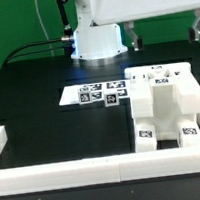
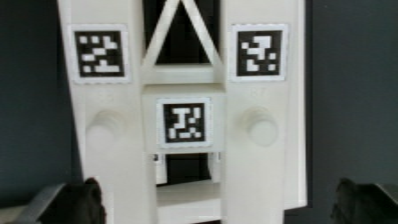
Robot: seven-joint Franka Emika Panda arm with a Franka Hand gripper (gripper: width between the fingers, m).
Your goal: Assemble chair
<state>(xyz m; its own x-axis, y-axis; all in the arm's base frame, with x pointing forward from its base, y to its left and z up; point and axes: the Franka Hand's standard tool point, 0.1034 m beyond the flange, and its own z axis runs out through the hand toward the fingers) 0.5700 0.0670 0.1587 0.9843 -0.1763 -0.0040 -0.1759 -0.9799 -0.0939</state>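
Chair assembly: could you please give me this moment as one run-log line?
gripper: open, empty | position: above chair, not touching | chair: white tagged pieces on table

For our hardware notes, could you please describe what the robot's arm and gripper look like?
The arm has a smooth, glossy white casing with rounded sections, and thin black cables run across the table towards it. The gripper has a white body with two dark fingers, which show as black rounded tips in the wrist view. No markings are legible on either.
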